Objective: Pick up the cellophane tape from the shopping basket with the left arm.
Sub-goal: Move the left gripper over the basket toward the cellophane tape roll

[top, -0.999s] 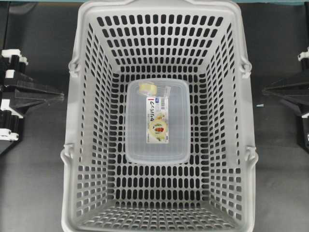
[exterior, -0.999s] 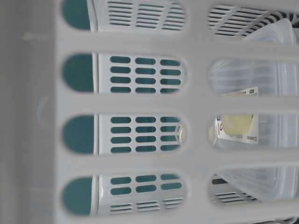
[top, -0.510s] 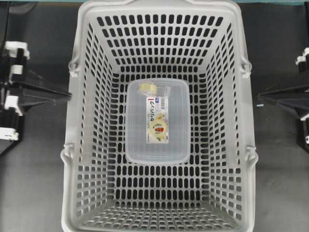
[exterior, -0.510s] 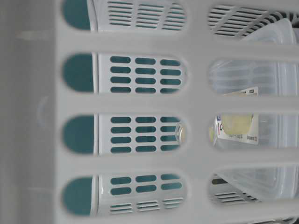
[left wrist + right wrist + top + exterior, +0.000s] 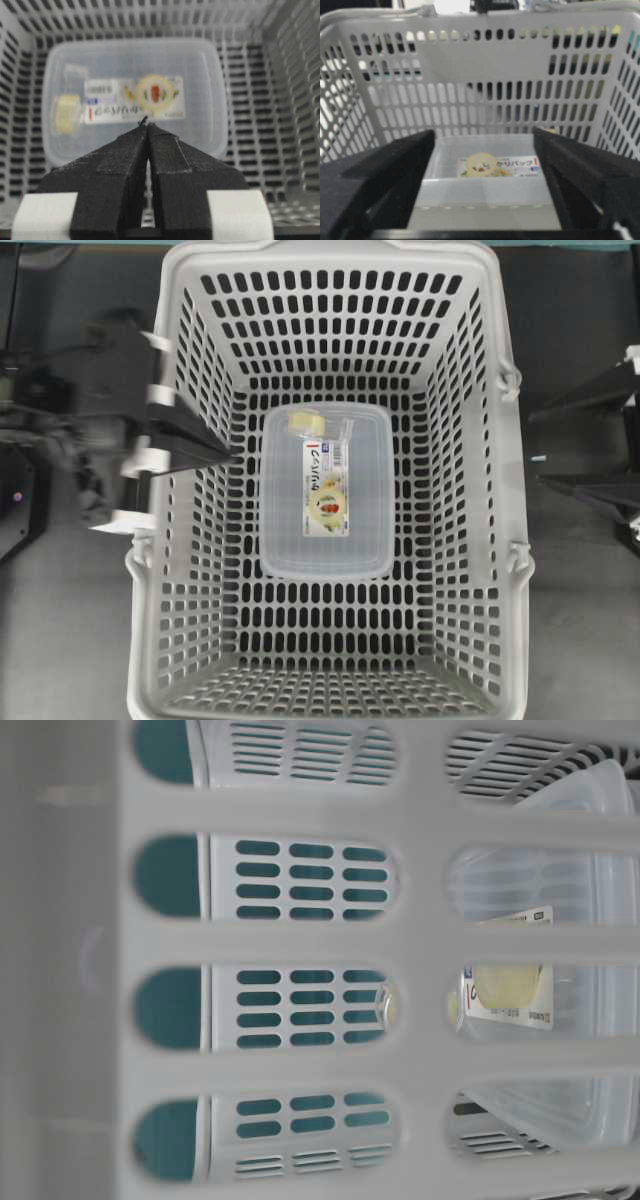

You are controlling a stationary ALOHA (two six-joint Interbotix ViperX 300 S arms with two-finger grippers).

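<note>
- The shopping basket point(image 5: 180, 330), light grey with rows of oblong slots in its walls and floor, is being seen from above on a dark table point(image 5: 70, 640); hinge lugs are showing on both side rims.
- A clear rectangular plastic box point(image 5: 300, 540) is lying flat on the middle of the basket floor, with bare slotted floor showing on all four sides of it.
- The cellophane tape point(image 5: 305, 422), a small pale-yellowish ring with a clear plastic piece beside it, is resting on the lid of the box, at the lid's far left corner in the overhead view; in the left wrist view it point(image 5: 66, 114) is showing at the left end of the lid.
- A white-and-red paper label point(image 5: 326, 485) is lying along the lid just beside the tape; a round food picture and some Japanese print are being shown on it, and only a few characters are sharp enough, in the right wrist view, to be made out, so the wording is not being given.
- The left gripper point(image 5: 225, 452) is being held over the basket's left wall, its black fingers pressed together at the tips with nothing between them, well apart from the tape.
- The right gripper point(image 5: 485, 150) is being held outside the basket's right wall with its fingers spread wide, gripping nothing.
</note>
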